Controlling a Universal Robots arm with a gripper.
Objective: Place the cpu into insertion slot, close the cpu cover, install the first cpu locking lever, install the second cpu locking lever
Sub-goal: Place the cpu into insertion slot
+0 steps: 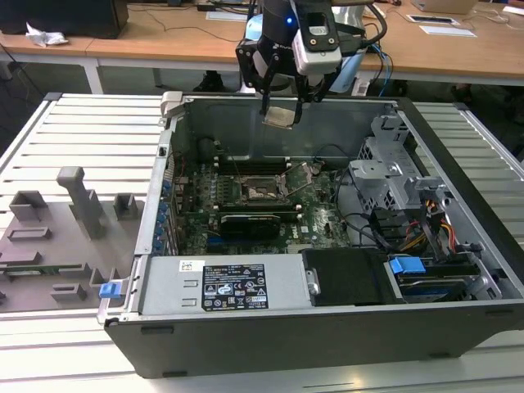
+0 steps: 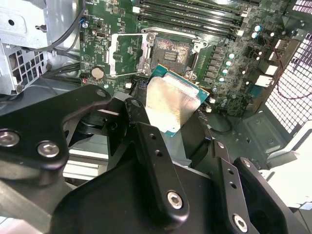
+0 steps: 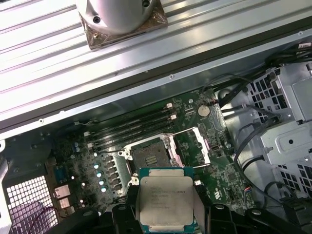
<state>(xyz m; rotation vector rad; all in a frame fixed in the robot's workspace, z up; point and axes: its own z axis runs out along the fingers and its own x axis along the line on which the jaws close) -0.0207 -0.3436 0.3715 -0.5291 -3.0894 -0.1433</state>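
1. Pale slatted metal counter [image 1: 90,123] carries everything. A grey moulded fixture tray [image 1: 49,237] sits on it at the exterior view's left.
2. Large open dark-grey metal computer case [image 1: 270,344] lies on the counter with its side panel off and the inside facing up.
3. Green rectangular motherboard [image 1: 323,221] lies flat on the case floor. The long black memory slots [image 3: 131,127] run just beside the socket.
4. Black multi-link robot hand [image 1: 280,105] hangs over the far wall of the case, above the motherboard. It is clenched, grasping the chip by two opposite edges. The black fingers [image 3: 130,207] flank the chip in both wrist views.
5. Thin square silver metal cpu cover [image 2: 127,53] with a large window is flipped open. It lies beside the socket and is hinged at its edge, as the first wrist view [image 3: 195,146] also shows.
6. Square black-rimmed insertion slot [image 1: 260,190] has its dark pin-grid centre exposed. It shows in the second wrist view [image 2: 170,51] and in the first wrist view [image 3: 148,156].
7. Small flat square silvery-tan cpu [image 1: 279,115] with a pale green edge is held in the air and tilted. It is well apart from the insertion slot and touches nothing but the hand. It shows in both wrist views [image 2: 173,105] [image 3: 165,200].
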